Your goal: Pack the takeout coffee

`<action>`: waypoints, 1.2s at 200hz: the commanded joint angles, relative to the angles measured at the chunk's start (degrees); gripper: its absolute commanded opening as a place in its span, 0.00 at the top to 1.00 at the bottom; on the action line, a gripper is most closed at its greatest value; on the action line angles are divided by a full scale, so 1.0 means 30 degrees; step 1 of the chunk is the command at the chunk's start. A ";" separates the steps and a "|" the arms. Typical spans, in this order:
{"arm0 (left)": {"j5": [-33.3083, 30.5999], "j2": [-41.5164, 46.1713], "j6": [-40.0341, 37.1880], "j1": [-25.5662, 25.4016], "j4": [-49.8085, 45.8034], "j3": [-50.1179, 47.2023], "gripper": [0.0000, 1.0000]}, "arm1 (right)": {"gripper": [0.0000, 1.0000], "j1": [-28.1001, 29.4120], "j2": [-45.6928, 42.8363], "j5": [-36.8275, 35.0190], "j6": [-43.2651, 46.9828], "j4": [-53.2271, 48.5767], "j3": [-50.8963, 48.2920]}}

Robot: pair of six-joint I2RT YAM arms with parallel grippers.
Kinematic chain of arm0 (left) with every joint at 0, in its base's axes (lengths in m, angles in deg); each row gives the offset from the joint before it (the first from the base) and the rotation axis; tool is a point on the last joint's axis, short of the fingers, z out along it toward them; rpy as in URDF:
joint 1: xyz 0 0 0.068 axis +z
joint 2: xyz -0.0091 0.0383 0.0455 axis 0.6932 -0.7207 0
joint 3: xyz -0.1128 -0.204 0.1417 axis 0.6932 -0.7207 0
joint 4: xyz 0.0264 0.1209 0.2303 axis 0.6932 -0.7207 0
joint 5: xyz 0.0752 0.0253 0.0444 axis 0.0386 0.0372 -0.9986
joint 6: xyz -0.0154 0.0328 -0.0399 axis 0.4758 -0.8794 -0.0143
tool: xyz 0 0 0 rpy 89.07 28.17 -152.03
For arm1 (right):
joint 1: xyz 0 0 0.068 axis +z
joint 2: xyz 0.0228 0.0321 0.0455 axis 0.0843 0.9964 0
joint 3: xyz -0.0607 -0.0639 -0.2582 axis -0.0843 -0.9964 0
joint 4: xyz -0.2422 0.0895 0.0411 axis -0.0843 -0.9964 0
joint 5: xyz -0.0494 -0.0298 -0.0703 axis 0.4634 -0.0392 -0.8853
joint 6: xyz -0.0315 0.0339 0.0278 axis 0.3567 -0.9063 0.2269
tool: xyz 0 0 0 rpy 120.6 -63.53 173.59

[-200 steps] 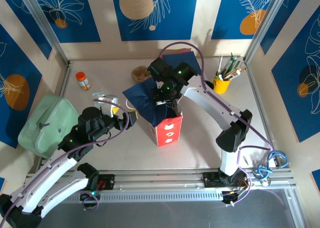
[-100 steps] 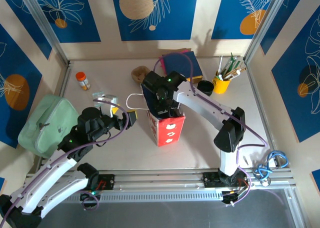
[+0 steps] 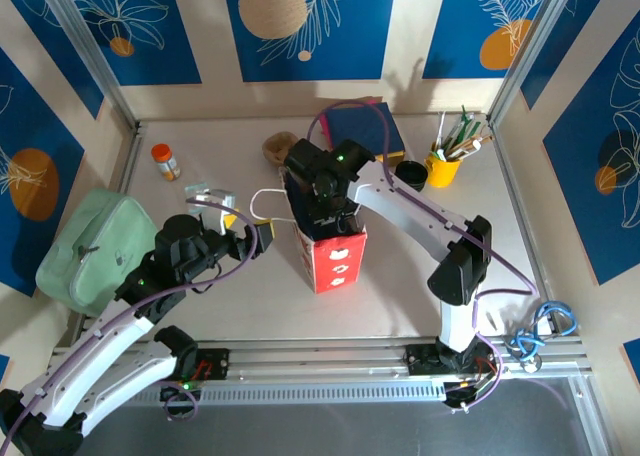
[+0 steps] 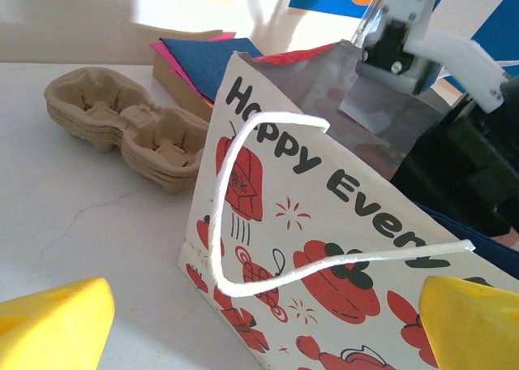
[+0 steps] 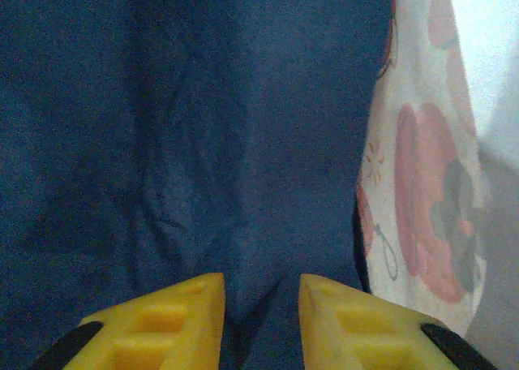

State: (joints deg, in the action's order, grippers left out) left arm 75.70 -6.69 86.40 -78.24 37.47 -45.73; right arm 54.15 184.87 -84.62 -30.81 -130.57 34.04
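While the right pincer (image 5: 259, 305) stands narrow, opening to let go of the blue sheet (image 5: 203, 126) to line the gift bag (image 3: 335, 256), I'd say, the left pincer (image 3: 250, 231) waits wide beside it. The takeout coffee (image 3: 411, 173), black lid up, sits on the tabletop (image 3: 400, 276) by the yellow cup (image 3: 441, 168), unpacked. A second back that sheet draped over the bag's mouth; now it's inside.

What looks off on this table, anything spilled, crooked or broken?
Nothing looks spilled or broken. The one odd sight is the red-and-white paper bag. The right pincer sits down inside its open top, letting go of a crumpled blue tissue that is bunched up inside the bag.
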 commanded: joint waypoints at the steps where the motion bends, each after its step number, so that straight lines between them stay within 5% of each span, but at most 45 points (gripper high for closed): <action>1: -0.0334 0.0367 -0.0022 0.0229 -0.0232 -0.0189 0.04 | 0.67 -0.0337 -0.1319 0.1082 -0.0325 0.0002 0.1057; 89: -0.0779 0.0280 -0.0240 0.0236 -0.0254 -0.0032 0.04 | 0.63 -0.1054 -0.5074 0.6260 0.0301 0.4705 -0.0269; 139: -0.5320 0.0044 -0.1236 0.0230 -0.1319 0.0936 0.01 | 0.46 -0.2339 -0.9150 0.5792 0.1309 0.7730 -0.2975; 186: -1.1085 -0.0317 -0.3050 0.0668 -0.0799 0.0861 0.01 | 0.35 -0.5326 -1.3303 0.4121 0.1911 0.9487 -0.6831; 240: -1.0877 -0.1977 -0.3362 0.4695 0.1592 -0.0573 0.01 | 0.15 -1.1287 -1.7989 0.3575 0.2190 1.4116 -1.5192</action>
State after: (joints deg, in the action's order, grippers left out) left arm 44.72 -11.04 77.76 -68.97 36.86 -44.94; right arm 25.67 134.53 -71.48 -24.54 -96.58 -3.23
